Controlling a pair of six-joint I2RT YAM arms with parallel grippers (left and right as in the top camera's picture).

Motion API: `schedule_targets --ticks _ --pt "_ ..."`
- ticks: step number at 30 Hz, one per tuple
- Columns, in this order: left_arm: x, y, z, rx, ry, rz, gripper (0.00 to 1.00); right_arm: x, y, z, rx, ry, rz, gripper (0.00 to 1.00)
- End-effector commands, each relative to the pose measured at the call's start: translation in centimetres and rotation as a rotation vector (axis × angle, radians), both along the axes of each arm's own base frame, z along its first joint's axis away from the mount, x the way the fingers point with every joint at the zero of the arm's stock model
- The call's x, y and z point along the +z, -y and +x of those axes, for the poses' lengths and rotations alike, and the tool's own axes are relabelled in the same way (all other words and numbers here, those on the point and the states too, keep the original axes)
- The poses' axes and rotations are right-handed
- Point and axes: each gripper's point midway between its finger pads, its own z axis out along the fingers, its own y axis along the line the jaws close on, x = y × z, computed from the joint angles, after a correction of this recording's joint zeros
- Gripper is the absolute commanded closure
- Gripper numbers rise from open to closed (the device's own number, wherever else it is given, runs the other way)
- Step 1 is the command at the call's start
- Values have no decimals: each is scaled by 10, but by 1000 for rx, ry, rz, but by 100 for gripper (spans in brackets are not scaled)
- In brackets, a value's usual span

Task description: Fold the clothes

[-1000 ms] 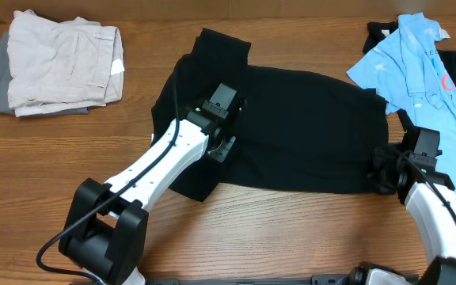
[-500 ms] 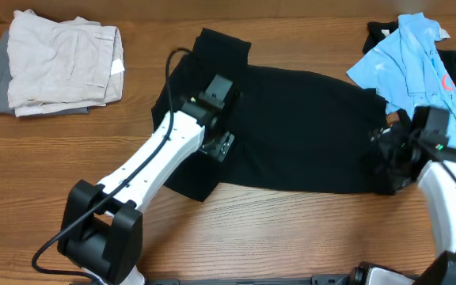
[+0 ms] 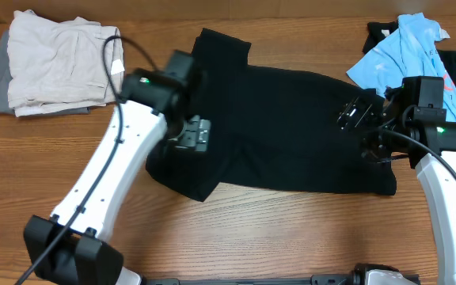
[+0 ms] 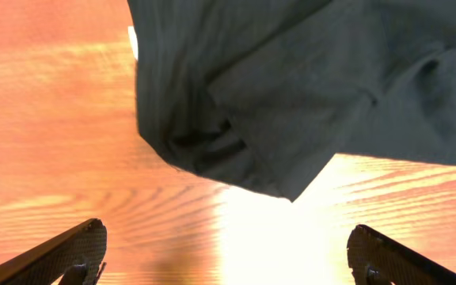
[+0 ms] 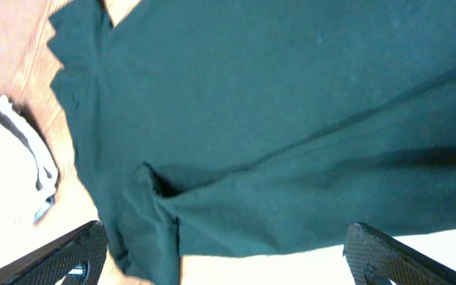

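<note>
Both the left pincer (image 3: 190, 136) and right pincer (image 3: 360, 120) are hovering wide over the black shirt (image 3: 291, 131), empty. Only overhead is showing the blue polo (image 3: 410, 63).

Black shirt (image 3: 291, 134) lies flat w/ creases, spanning L gripper (image 3: 190, 134) to R gripper (image 3: 362, 131); its left side doubled over beneath L gripper. Lt blue polo (image 3: 418, 63): crumpled, just beyond R gripper.

Shirt (image 3: 291, 134) plain black; polo (image 3: 412, 65) light blue; folded pile (image 3: 54, 63) beige; table (image 3: 291, 233) brown woodgrain.
</note>
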Motion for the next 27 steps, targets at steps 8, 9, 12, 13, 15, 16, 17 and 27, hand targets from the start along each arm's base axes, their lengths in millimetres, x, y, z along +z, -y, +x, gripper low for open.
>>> schedule_targets --ticks 8,9,12,13,15,16,17,27 --pt "-55 24 -16 -109 -142 -511 7 12 -17 -2 69 29 82 0" --pt "-60 26 -15 -118 -142 -526 8 12 -17 -3 69 26 82 0" --pt "-71 26 -9 -121 -140 -521 8 11 -17 -4 68 17 80 0" --pt "-74 25 -6 -122 -134 -512 8 10 -17 -5 69 16 79 0" --pt "-85 21 1 -120 -127 -479 8 9 -17 -7 70 6 80 0" --pt "-90 19 3 -116 -132 -470 9 9 -17 -8 76 3 78 0" --pt "-97 17 5 -107 -142 -468 9 8 -17 -10 93 4 69 0" --pt "-147 2 19 48 -222 -465 13 6 -17 -14 148 10 43 0"
